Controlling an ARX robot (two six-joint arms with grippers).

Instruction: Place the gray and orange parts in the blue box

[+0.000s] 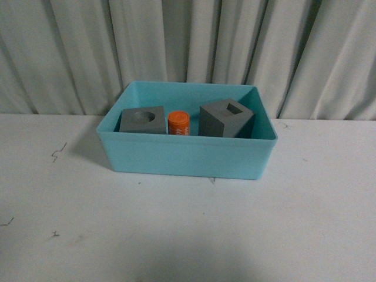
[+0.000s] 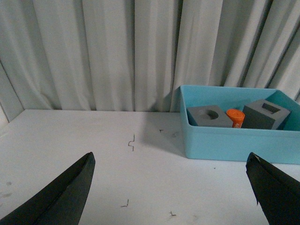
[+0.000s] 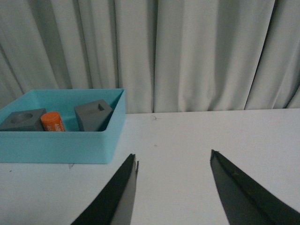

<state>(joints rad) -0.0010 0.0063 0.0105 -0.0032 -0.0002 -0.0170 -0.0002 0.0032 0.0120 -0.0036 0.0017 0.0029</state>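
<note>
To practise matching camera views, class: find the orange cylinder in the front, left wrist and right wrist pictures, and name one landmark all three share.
Front view: orange cylinder sits in the blue box, between the two gray cubes.
Left wrist view: orange cylinder shows at the picture's right, between the cubes.
Right wrist view: orange cylinder shows at the picture's left, between the cubes.
Shared landmark: the gray cube with the square recess, beside the cylinder.

A white table (image 1: 176, 235) with small dark marks (image 1: 57, 153) on its left side sits in front of a gray curtain (image 1: 76, 53) far behind.
</note>
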